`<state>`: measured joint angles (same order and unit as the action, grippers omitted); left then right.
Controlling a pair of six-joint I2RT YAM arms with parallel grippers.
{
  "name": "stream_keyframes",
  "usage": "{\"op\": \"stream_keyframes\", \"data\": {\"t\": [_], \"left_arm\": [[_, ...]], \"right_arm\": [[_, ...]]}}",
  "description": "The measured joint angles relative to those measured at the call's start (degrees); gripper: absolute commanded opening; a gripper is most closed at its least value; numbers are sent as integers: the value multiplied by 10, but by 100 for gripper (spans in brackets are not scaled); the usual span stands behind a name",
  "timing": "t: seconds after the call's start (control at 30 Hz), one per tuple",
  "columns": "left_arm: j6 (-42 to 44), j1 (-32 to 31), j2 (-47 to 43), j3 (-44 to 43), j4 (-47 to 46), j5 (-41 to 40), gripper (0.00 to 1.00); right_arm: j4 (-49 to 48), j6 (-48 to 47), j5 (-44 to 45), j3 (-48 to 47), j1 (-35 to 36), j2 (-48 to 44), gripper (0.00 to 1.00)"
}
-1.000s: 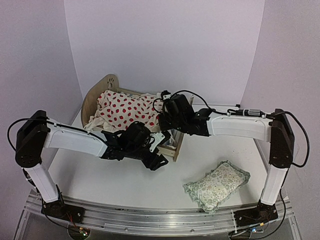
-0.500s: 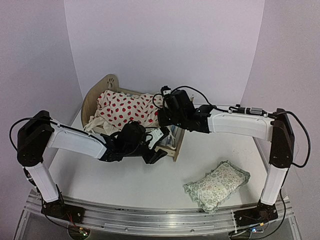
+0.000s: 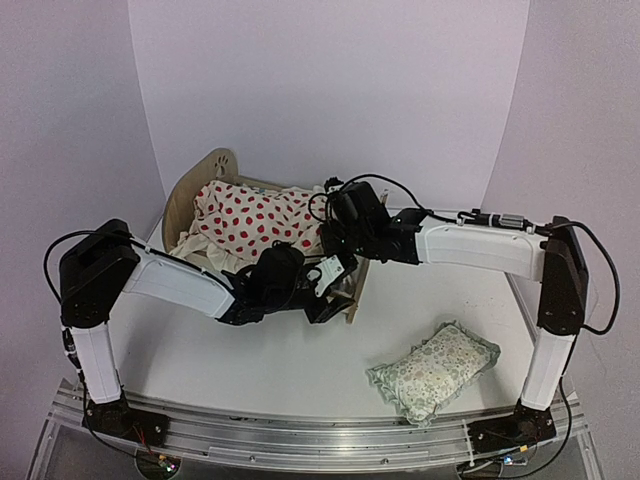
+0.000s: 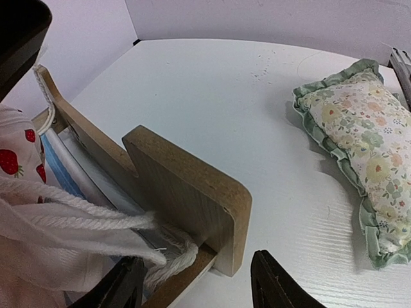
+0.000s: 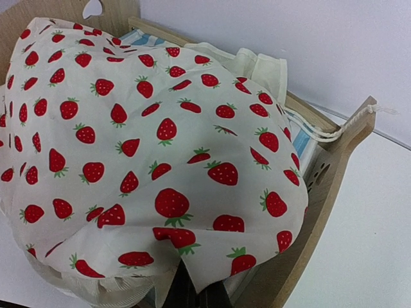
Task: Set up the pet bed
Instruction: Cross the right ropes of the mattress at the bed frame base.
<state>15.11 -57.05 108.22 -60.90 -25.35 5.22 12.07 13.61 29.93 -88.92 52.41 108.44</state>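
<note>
Jaws on the left gripper (image 4: 196, 292) stand moderately apart, one fingertip on each side of the footboard (image 4: 192, 192) at its lower corner, and they do not look to be touching it. Those of the right gripper (image 5: 189, 296) are closed, apparently on a fold of the strawberry-print cushion (image 5: 141, 147), though the cloth covers the tips. The pet bed (image 3: 205, 175) sits at the back left of the worktop (image 3: 250, 360), with its arched headboard toward the rear corner and its footboard toward the middle. The cushion is heaped in it and spills over the rails. A floral pillow (image 3: 435, 368) lies well apart at the near right. The frame is thin board, stiff, and probably light, so it will likely skid or tip on the smooth worktop if pushed from one end. The flat footboard is the sound place to grip, near its upright edge, where the panel is narrow enough to fit between the tips. The striped cloth base and the white cord (image 4: 96, 218) beside that corner are soft and would only stretch or snag. The cushion is limp and bulky, so a pinch lifts one fold while the rest drags.
</note>
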Motion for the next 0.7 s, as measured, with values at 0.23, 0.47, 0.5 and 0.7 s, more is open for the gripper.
{"op": "stream_keyframes", "data": {"t": [0.23,0.47,0.5,0.7], "left_arm": [[9,5,18,-21,5,1,47],[30,5,30,-46,43,-5,53],[34,5,31,-49,47,-7,54],[47,7,31,-55,54,-24,49]], "right_arm": [[2,-2,14,0,-6,0,0],[19,-6,20,-9,-8,1,0],[21,-7,20,-15,-5,2,0],[32,-12,9,-33,4,5,0]]}}
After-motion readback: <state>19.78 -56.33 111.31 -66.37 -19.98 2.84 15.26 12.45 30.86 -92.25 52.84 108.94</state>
